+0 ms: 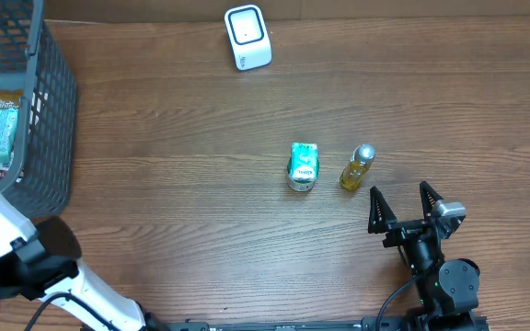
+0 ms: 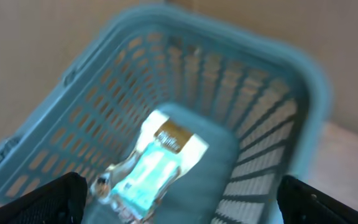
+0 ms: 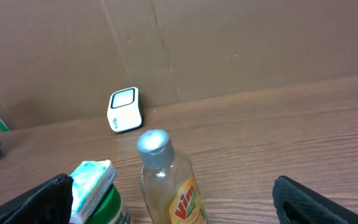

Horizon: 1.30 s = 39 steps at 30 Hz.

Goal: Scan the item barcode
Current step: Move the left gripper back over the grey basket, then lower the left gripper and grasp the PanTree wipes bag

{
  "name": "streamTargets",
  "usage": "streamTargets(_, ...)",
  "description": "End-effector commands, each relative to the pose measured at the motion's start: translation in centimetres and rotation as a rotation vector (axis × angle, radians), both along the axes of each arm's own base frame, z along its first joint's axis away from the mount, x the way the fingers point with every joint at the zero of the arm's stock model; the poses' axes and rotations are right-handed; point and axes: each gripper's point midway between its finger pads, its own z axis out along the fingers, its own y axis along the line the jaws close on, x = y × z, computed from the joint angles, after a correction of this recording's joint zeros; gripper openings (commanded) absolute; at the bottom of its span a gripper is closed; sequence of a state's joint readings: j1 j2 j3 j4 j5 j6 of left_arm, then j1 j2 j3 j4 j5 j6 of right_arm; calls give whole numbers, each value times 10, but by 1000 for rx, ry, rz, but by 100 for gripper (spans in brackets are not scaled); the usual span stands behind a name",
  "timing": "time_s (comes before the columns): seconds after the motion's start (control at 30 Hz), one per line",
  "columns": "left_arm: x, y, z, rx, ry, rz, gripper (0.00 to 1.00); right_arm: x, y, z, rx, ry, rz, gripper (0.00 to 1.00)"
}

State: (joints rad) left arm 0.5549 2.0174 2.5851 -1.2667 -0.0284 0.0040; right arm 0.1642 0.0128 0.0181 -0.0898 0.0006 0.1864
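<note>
Check the left gripper (image 2: 179, 208): its jaws stand wide apart over the slatted plastic basket (image 2: 272, 124). A glossy, crinkled packet (image 2: 151, 168) lies flat on the basket floor, its long axis running diagonally and its brown-labelled end farthest from you. On the wood-grain counter (image 1: 201, 184), a clear upright bottle (image 1: 357, 167) and a green tub (image 1: 303, 166) stand near each other, before the right gripper (image 1: 398, 198), whose jaws are also apart. A white, rounded scanner (image 1: 247, 38) sits at the far edge.
</note>
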Motion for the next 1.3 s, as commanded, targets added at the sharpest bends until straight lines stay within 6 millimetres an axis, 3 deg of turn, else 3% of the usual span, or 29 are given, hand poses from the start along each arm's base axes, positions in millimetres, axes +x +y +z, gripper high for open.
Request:
streamTargets(0.0,3,25,-49,-14,124,-9,100,0,-1,-1,1,-6,-6,100)
streamTargets(0.2,-2,58,-129,-72,299,-23,100,0,-1,-1,1,-6,-6,100)
streamTargets(0.4,-6,69,-207,-157,459,-62,100,0,-1,-1,1,-6,-6,100)
streamTargets(0.5,-4,70,-232,-164,514,-107,100,0,-1,-1,1,-6,-6,100)
streamTargets(0.93,-1,77,-284,-141,625,-219,100,0,-1,-1,1,-6,-6,100)
streamTargets(1.27,2,83,-297,-114,645,-267,100,0,-1,-1,1,-6,-6,100)
